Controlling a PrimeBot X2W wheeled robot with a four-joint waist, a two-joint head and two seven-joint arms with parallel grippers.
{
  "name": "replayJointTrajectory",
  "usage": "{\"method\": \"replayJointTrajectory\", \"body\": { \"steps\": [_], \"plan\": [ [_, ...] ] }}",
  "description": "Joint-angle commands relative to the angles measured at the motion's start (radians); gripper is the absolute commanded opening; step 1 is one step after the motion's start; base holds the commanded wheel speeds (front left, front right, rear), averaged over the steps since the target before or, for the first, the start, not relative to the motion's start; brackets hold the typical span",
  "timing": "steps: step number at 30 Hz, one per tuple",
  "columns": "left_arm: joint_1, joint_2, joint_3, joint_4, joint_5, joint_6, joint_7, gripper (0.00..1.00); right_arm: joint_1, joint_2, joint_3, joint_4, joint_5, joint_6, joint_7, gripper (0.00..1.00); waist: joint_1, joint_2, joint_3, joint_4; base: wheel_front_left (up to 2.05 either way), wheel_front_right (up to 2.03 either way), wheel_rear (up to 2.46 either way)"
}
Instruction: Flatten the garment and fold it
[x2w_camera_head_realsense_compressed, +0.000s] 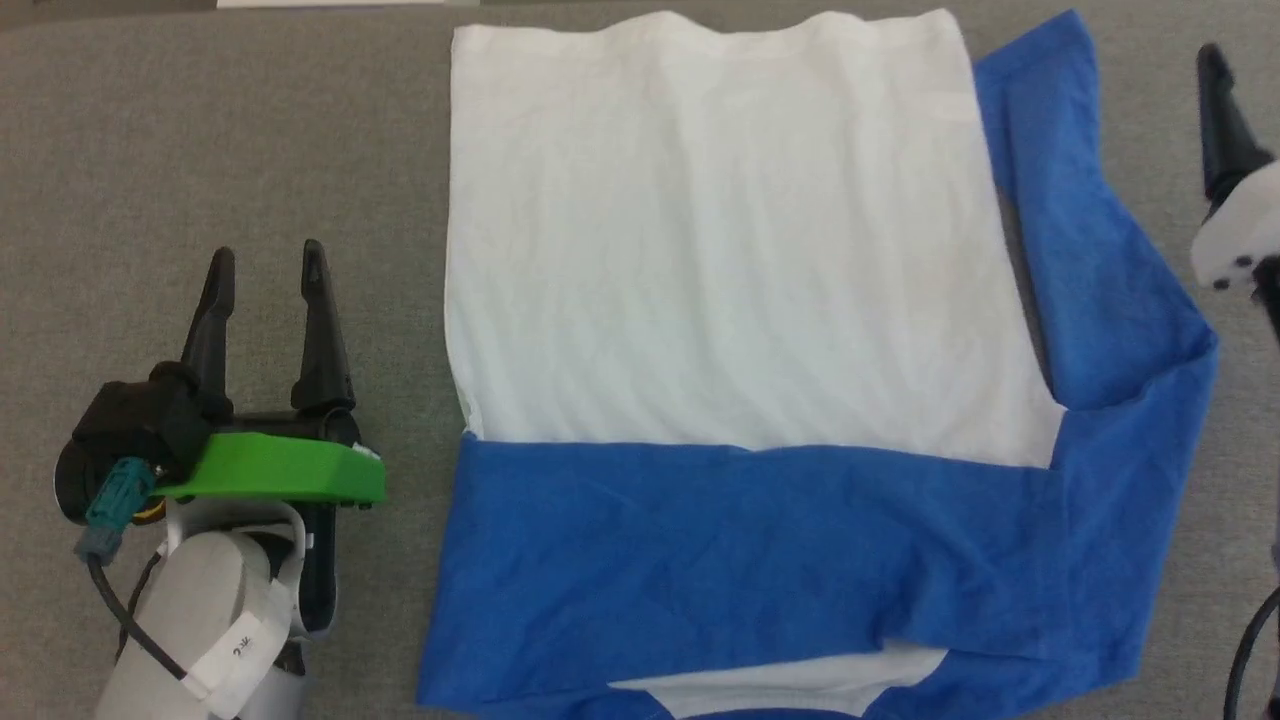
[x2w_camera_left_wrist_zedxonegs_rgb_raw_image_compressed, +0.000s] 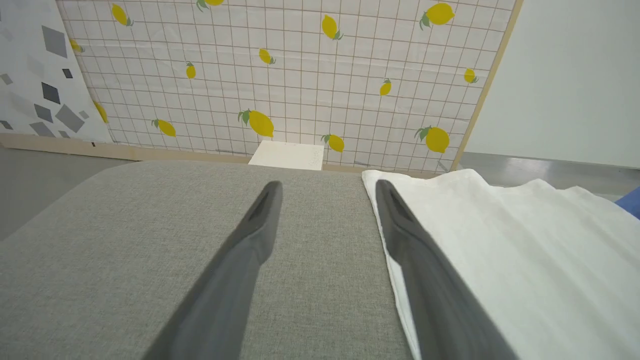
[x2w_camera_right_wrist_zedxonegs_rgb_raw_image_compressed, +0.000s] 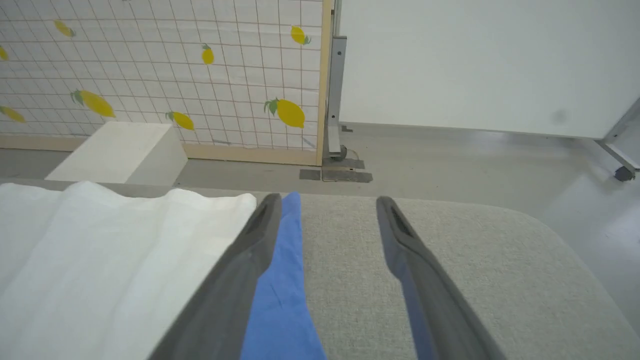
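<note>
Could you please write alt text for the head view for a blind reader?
A white shirt with blue sleeves lies flat on a grey surface, one sleeve folded across its near end, the other bent at its right side. The open left gripper is at lower left, clear of the cloth; the right gripper's finger shows at the right edge.

The garment (x2w_camera_head_realsense_compressed: 720, 250) lies flat on the desk (x2w_camera_head_realsense_compressed: 200, 120), a blue sleeve (x2w_camera_head_realsense_compressed: 750, 540) folded across it. Left of it the left claw (x2w_camera_head_realsense_compressed: 268, 252) gapes, empty.
</note>
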Motion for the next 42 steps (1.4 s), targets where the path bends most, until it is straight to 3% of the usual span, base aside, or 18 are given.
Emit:
{"method": "replayJointTrajectory", "body": {
  "steps": [1, 13, 15, 16, 17, 18, 22, 27, 34, 42],
  "plan": [
    [0.005, -0.023, 0.023, -0.012, 0.021, -0.016, -0.005, 1.00, -0.042, -0.009, -0.010, 0.032, -0.004, -0.002, 0.015, 1.00, -0.0001, 0.0000, 0.101, 0.086, 0.00, 0.00, 0.00],
    [-0.026, -0.180, 0.179, -0.019, 0.152, -0.154, -0.005, 1.00, -0.301, -0.023, -0.089, 0.252, -0.156, -0.002, 0.261, 1.00, -0.0001, 0.0000, 0.207, 0.159, 0.00, 0.00, 0.00],
    [-0.028, -0.196, 0.196, -0.013, 0.167, -0.172, -0.005, 1.00, -0.319, -0.022, -0.099, 0.262, -0.175, -0.002, 0.303, 0.50, -0.0001, 0.0000, 0.208, 0.162, 0.00, 0.00, 0.00],
    [-0.029, -0.205, 0.205, -0.010, 0.174, -0.181, -0.005, 1.00, -0.327, -0.022, -0.099, 0.264, -0.181, -0.002, 0.322, 0.36, -0.0001, 0.0000, 0.208, 0.163, 0.00, 0.00, 0.00],
    [-0.028, -0.211, 0.211, -0.008, 0.181, -0.187, -0.005, 1.00, -0.332, -0.020, -0.100, 0.262, -0.182, -0.002, 0.331, 0.11, -0.0001, 0.0000, 0.206, 0.162, 0.00, 0.00, 0.00],
    [-0.026, -0.217, 0.218, -0.004, 0.188, -0.195, -0.005, 1.00, -0.335, -0.019, -0.102, 0.260, -0.183, -0.002, 0.339, 0.00, -0.0001, 0.0000, 0.202, 0.160, 0.00, 0.00, 0.00],
    [-0.018, -0.234, 0.241, 0.017, 0.208, -0.219, -0.005, 1.00, -0.325, -0.015, -0.113, 0.248, -0.162, -0.002, 0.345, 0.00, -0.0001, 0.0000, 0.171, 0.146, 0.00, 0.00, 0.00],
    [0.004, -0.245, 0.263, 0.043, 0.230, -0.237, -0.005, 1.00, -0.262, -0.012, -0.135, 0.206, -0.113, -0.002, 0.268, 0.00, -0.0001, 0.0000, 0.098, 0.118, 0.00, 0.00, 0.00],
    [0.073, -0.250, 0.290, 0.069, 0.260, -0.253, -0.005, 1.00, -0.065, -0.030, -0.206, 0.092, -0.063, -0.002, 0.181, 0.00, -0.0001, 0.0000, -0.045, 0.059, 0.00, 0.00, 0.00],
    [0.169, -0.251, 0.314, 0.072, 0.277, -0.261, -0.005, 1.00, 0.166, -0.037, -0.326, -0.092, -0.060, -0.002, 0.167, 0.00, -0.0001, 0.0000, -0.155, -0.012, 0.00, 0.00, 0.00]
  ]
}}
